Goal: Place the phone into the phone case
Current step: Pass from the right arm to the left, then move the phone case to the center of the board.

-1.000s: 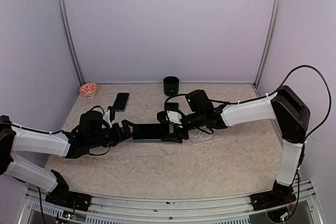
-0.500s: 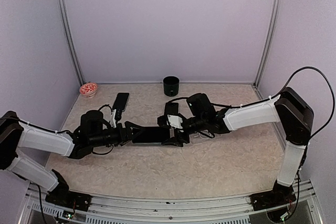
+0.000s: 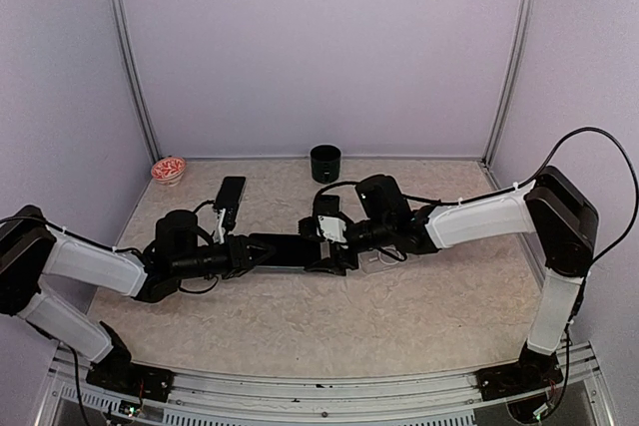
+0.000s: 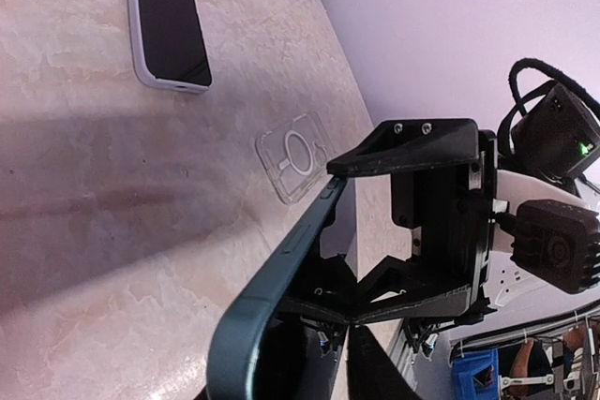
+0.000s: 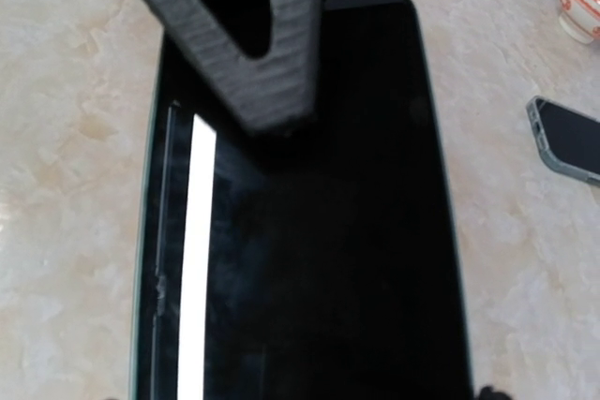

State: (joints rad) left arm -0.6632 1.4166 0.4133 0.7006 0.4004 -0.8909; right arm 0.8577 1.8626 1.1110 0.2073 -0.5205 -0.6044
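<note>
Right tool (image 3: 327, 246) is clamped across one end of the phone (image 3: 290, 249), held up over mid-table. Left tool (image 3: 250, 249) sits at the other end, and I can't tell if it's gripping. I'm guessing stiff, slick glass, so hold it by the edges.

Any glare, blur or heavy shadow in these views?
Right wrist: a white glare streak runs down the screen of the glossy black phone. Left wrist: the phone's near teal edge is soft, and a broad dark shadow bands the beige marbled tabletop. Top external: even light, no glare.
</note>
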